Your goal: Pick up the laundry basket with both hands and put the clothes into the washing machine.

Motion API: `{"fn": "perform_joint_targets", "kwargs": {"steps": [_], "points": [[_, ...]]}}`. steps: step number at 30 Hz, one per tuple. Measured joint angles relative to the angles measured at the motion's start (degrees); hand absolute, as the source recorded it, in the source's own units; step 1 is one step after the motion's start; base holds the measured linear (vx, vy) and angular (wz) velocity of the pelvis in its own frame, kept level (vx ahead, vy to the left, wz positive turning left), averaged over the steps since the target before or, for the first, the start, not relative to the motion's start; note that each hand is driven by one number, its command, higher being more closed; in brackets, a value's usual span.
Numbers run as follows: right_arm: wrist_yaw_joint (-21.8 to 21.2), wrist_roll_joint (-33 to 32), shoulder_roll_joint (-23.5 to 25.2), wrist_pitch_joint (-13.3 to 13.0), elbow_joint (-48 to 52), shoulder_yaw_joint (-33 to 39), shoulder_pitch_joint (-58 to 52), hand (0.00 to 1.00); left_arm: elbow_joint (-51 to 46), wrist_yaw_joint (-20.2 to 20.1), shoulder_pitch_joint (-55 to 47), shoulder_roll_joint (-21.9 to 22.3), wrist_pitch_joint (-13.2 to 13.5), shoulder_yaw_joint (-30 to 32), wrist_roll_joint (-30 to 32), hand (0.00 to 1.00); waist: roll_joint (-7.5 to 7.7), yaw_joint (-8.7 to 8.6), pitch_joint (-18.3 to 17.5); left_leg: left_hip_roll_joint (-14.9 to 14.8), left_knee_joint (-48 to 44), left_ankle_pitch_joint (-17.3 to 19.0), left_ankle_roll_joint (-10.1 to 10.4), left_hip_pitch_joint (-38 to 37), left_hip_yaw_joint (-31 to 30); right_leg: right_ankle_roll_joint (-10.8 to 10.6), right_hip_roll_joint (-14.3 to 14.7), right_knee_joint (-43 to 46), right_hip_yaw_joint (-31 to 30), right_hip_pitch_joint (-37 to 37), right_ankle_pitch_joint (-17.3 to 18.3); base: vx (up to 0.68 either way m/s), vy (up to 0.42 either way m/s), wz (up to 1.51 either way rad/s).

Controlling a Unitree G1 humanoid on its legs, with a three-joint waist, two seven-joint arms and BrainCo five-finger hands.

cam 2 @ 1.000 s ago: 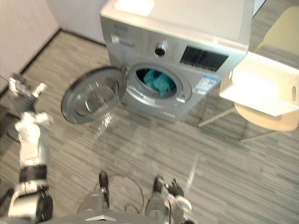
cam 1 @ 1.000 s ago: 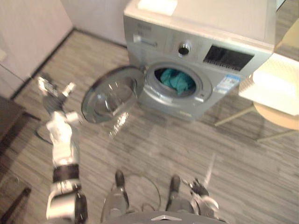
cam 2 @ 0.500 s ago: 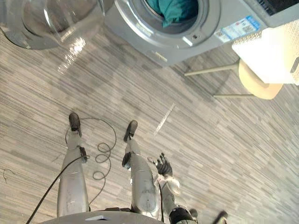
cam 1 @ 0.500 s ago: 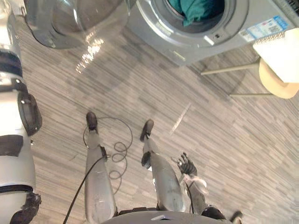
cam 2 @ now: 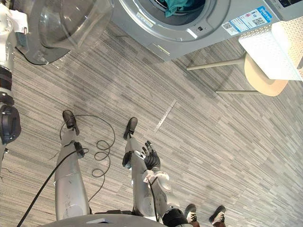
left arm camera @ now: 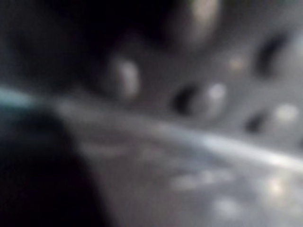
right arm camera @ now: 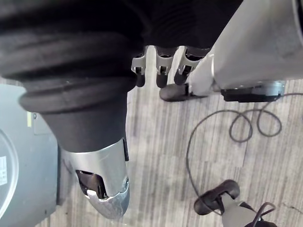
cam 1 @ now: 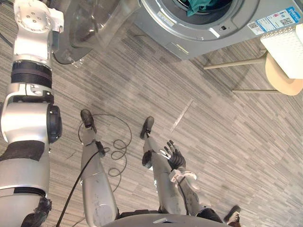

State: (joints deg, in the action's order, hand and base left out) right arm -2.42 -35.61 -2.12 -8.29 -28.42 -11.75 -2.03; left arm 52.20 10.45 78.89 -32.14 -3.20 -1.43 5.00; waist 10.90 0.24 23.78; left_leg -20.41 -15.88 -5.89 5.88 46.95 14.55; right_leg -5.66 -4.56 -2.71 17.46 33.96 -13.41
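The white plastic laundry basket with little holes [cam 2: 270,47] sits on a round tan stool [cam 2: 265,84], just beside the grey washing machine [cam 2: 156,26]. I think the basket is light and stiff, so it should not bend much. It is wide, so the best way is to hold its rim on two sides, one hand on each. A soft blue-green cloth [cam 2: 177,4] lies inside the machine's round hole. Cloth like that is floppy and can slip out. The see-through round door [cam 2: 66,23] is swung wide open.

The robot's right hand [cam 2: 150,158] hangs low by its leg, well apart from the basket, with loose fingers [right arm camera: 161,71] and nothing in it. Its left arm [cam 1: 28,109] reaches up beside the open door. I cannot tell if the left hand is open or closed.
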Motion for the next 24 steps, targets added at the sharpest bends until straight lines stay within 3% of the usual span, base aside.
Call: {"fn": "perform_joint_targets", "kwargs": {"steps": [4, 7, 9, 10, 11, 13, 14, 16, 18, 21, 24], "points": [[0.1, 1.2, 0.9, 0.7, -4.5, 0.3, 1.2, 0.00, -5.9, -0.5, -7.3, 2.9, -0.3, -2.3, -3.3, 0.00, -0.03, -0.08, -0.1, 0.4, -1.1, -0.4, -0.7, -0.6, 0.4, -0.1, -0.5, 0.5, -0.2, -0.7, 0.0, -0.04, 0.014, 0.05], [0.2, 3.8, 1.7, 2.6, -6.9, 2.3, 2.3, 0.00, -16.3, -6.3, -21.8, 6.6, -1.5, -14.5, -8.7, 0.00, -0.18, -0.23, -0.2, 1.6, -1.5, 0.3, -1.4, -4.0, 1.7, -0.7, -1.9, 0.8, -1.0, -3.4, 0.5, 0.00, 0.020, 0.05], [0.0, 6.4, 1.7, 3.9, -8.6, 4.0, 2.3, 0.00, -22.8, -8.9, -29.9, 12.7, -1.7, -23.9, -14.4, 0.00, -0.78, -0.03, -1.8, 2.1, -3.3, 2.4, -1.8, -5.3, 2.3, -1.7, -2.7, 2.0, -1.3, -4.8, 1.6, 0.00, 0.026, 0.05], [0.0, 7.0, 1.6, 4.3, -9.1, 4.4, 2.3, 0.00, -23.9, -10.7, -31.0, 13.7, -1.7, -27.8, -15.5, 0.00, -0.98, 0.01, -2.3, 2.5, -3.4, 2.7, -1.8, -5.8, 2.5, -1.9, -3.1, 2.1, -1.4, -5.2, 1.8, 0.01, 0.023, 0.11], [0.0, 7.8, 1.6, 4.8, -9.9, 5.9, 2.3, 0.00, -26.5, -14.9, -33.0, 16.7, -1.6, -36.6, -17.5, 0.00, -1.71, -0.14, -2.9, 3.5, -3.0, 3.1, -2.0, -7.4, 2.9, -2.5, -4.1, 2.2, -1.8, -6.4, 2.3, 0.03, 0.031, 0.12], [-0.1, 9.0, 1.6, 4.6, -12.1, 7.7, 2.5, 0.00, -30.0, -19.5, -36.4, 25.6, -1.2, -47.1, -20.3, 0.00, -2.81, -0.32, -4.2, 5.5, -2.0, 3.7, -2.5, -10.3, 4.3, -3.1, -6.0, 2.7, -3.5, -7.4, 2.8, 0.05, 0.053, -0.03], [-0.1, 9.0, 1.5, 4.4, -13.0, 7.8, 3.0, 0.00, -30.6, -20.4, -37.1, 28.2, -1.0, -48.9, -20.7, 0.00, -3.13, -0.67, -4.6, 6.1, -1.6, 3.8, -2.6, -11.1, 4.7, -3.2, -6.5, 2.7, -4.1, -7.7, 2.9, 0.05, 0.054, -0.16], [-0.1, 9.1, 1.3, 4.1, -16.7, 8.2, 5.6, 0.00, -31.4, -21.5, -37.5, 35.5, 0.8, -50.3, -22.4, 0.00, -5.38, -2.39, -5.9, 7.0, -1.1, 4.1, -2.6, -12.6, 6.0, -3.5, -7.2, 2.6, -5.5, -7.9, 2.8, 0.02, 0.019, -0.20], [-0.1, 9.2, 1.1, 4.0, -19.1, 8.3, 7.1, 0.00, -31.5, -21.1, -36.3, 36.2, 2.1, -50.0, -24.7, 0.00, -6.83, -2.62, -6.7, 6.8, -0.9, 4.2, -2.5, -13.5, 6.5, -3.5, -6.9, 2.4, -6.6, -7.9, 2.8, 0.00, -0.050, -0.28], [-0.1, 10.6, -0.4, 3.5, -20.6, 8.5, 7.5, 0.00, -31.4, -20.1, -36.6, 33.1, 2.4, -47.7, -27.5, 0.00, -8.90, -2.83, -7.7, 6.8, -0.8, 4.3, -2.4, -14.2, 7.0, -3.5, -6.8, 2.2, -7.8, -7.8, 2.7, -0.01, -0.058, -0.18], [-0.2, 11.2, -0.8, 3.4, -22.8, 9.3, 8.5, 0.00, -31.4, -19.4, -37.0, 29.4, 2.4, -45.8, -28.4, 0.00, -9.13, -3.11, -7.8, 6.9, -0.8, 4.3, -2.4, -14.5, 7.3, -3.4, -6.8, 2.0, -8.1, -7.9, 2.5, -0.01, -0.048, -0.04]]}}
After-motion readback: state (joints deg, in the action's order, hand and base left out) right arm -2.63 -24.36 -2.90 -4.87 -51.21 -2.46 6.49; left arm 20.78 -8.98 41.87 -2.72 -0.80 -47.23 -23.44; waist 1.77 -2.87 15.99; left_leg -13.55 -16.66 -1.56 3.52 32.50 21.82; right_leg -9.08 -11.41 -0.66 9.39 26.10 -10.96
